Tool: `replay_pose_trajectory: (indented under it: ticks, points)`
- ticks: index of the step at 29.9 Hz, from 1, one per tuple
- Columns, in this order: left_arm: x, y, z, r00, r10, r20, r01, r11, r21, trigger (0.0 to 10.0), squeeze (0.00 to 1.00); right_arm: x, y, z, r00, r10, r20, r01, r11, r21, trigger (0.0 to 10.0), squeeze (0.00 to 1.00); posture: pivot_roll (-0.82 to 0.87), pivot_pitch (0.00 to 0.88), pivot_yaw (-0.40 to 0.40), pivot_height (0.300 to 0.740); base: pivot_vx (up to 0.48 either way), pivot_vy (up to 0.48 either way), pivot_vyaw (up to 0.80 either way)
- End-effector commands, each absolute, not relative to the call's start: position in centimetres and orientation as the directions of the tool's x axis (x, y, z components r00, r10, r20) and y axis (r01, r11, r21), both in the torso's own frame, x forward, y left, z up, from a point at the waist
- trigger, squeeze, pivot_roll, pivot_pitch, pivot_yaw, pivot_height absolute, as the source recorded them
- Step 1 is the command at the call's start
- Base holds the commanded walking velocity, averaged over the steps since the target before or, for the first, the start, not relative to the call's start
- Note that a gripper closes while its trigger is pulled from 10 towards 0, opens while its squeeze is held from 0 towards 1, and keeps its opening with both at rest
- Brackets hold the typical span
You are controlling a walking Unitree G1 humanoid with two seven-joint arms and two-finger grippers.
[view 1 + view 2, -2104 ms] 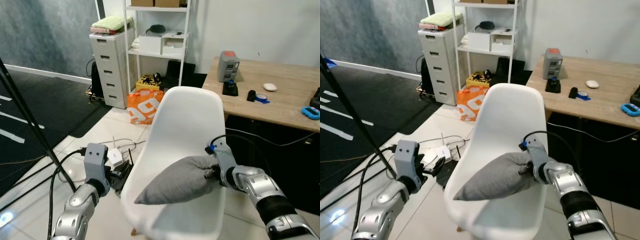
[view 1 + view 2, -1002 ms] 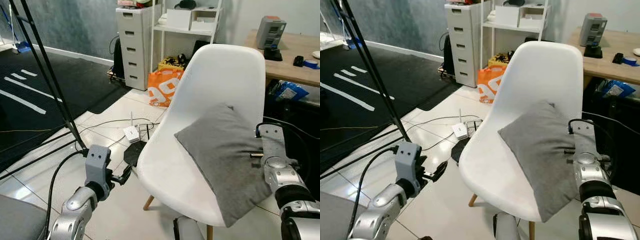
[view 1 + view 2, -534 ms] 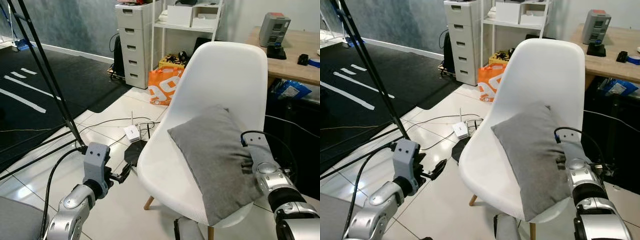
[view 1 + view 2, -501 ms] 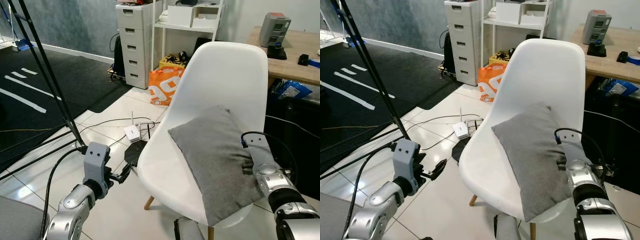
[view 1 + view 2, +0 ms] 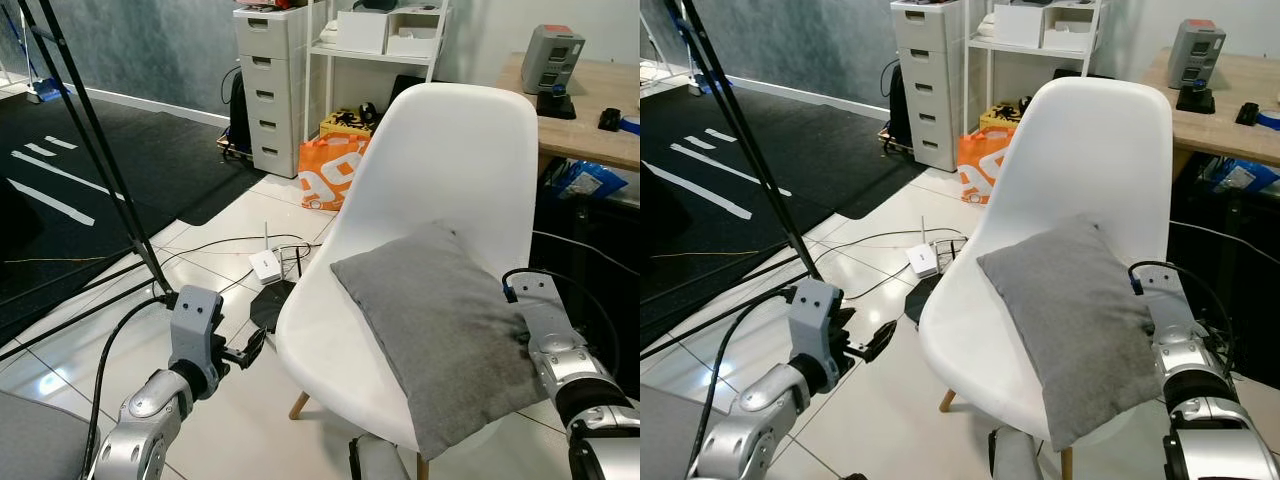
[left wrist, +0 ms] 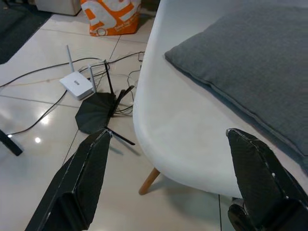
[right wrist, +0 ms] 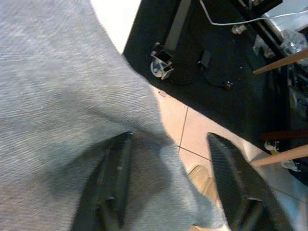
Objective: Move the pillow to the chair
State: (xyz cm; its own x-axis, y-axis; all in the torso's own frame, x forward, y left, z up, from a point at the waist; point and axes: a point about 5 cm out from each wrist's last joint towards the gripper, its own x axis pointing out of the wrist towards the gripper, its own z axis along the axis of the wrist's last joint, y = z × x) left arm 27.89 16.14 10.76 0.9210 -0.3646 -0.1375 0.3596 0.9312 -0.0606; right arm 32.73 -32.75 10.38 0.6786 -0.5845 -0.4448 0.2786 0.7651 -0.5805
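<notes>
A grey pillow [image 5: 430, 330] lies on the seat of the white shell chair [image 5: 440, 150], its upper corner leaning on the backrest and its lower corner hanging over the seat's front edge. My right gripper [image 7: 168, 139] is at the pillow's right edge, open, with its fingers [image 7: 113, 187] spread over the grey fabric. Its wrist [image 5: 535, 310] sits beside the chair. My left gripper [image 6: 168, 132] is open and holds nothing, low at the chair's left side [image 5: 245, 350], clear of the seat.
A wooden desk [image 5: 590, 120] with small devices stands close on the right. Behind the chair are white drawers [image 5: 268, 90], a shelf unit and an orange bag [image 5: 330, 170]. A router and cables [image 5: 265, 265] lie on the tiles at left, near a black tripod leg [image 5: 100, 150].
My right wrist has drawn back to the right, away from the pillow's middle. The pillow has settled lower and flatter on the seat. The left arm has moved lower.
</notes>
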Motion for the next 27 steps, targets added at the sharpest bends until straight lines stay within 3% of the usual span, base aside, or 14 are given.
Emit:
replay_pose_trajectory:
  ticks: [1,5,8,12,15,17,18,22,27]
  points:
    - [27.8,16.0,10.7,0.914,-0.377,-0.147,0.370,0.926,-0.071,10.0,0.00,32.8,-32.8,10.6,0.674,-0.588,-0.447,0.274,0.761,-0.587,10.0,1.00,-0.22,0.064,0.060,0.560,0.000,0.000,0.00]
    - [27.8,15.9,10.7,0.911,-0.386,-0.147,0.379,0.922,-0.072,10.0,0.00,32.9,-32.9,10.8,0.677,-0.590,-0.440,0.280,0.760,-0.587,10.0,1.00,-0.22,0.065,0.061,0.560,0.000,0.000,0.00]
    - [27.7,15.0,11.4,0.878,-0.461,-0.128,0.452,0.887,-0.096,10.0,0.00,34.0,-33.7,14.6,0.721,-0.619,-0.313,0.336,0.707,-0.622,10.0,1.00,-0.23,0.066,0.065,0.560,0.000,0.000,0.00]
    - [27.5,14.5,11.9,0.862,-0.497,-0.098,0.483,0.865,-0.132,10.0,0.00,35.4,-32.7,17.7,0.798,-0.572,-0.189,0.381,0.722,-0.578,10.0,1.00,-0.23,0.065,0.064,0.560,0.000,0.000,0.00]
    - [27.6,14.5,12.6,0.866,-0.498,-0.043,0.480,0.852,-0.208,10.0,0.00,37.1,-30.0,20.5,0.897,-0.435,-0.083,0.364,0.830,-0.423,10.0,1.00,-0.22,0.061,0.059,0.560,0.000,0.000,0.00]
    - [27.6,14.5,12.8,0.870,-0.493,-0.027,0.475,0.850,-0.229,10.0,0.00,37.5,-29.1,21.2,0.921,-0.386,-0.056,0.341,0.865,-0.368,10.0,1.00,-0.22,0.061,0.059,0.560,0.000,0.000,0.00]
    - [27.8,14.7,13.2,0.878,-0.479,-0.004,0.462,0.849,-0.258,10.0,0.00,38.0,-27.3,21.5,0.959,-0.279,-0.039,0.261,0.933,-0.249,10.0,0.00,-0.23,0.056,0.056,0.560,0.000,0.000,0.00]
    - [28.2,15.1,13.2,0.902,-0.432,0.000,0.419,0.874,-0.247,10.0,0.00,38.4,-23.0,20.4,0.998,-0.017,-0.059,0.012,0.997,-0.077,10.0,0.00,-0.22,0.047,0.049,0.575,0.000,0.000,0.00]
    - [28.4,15.3,12.9,0.918,-0.395,-0.025,0.382,0.900,-0.209,10.0,0.00,38.3,-21.2,18.9,0.995,0.057,-0.087,-0.061,0.997,-0.051,10.0,0.00,-0.21,0.038,0.049,0.585,0.000,0.000,0.00]
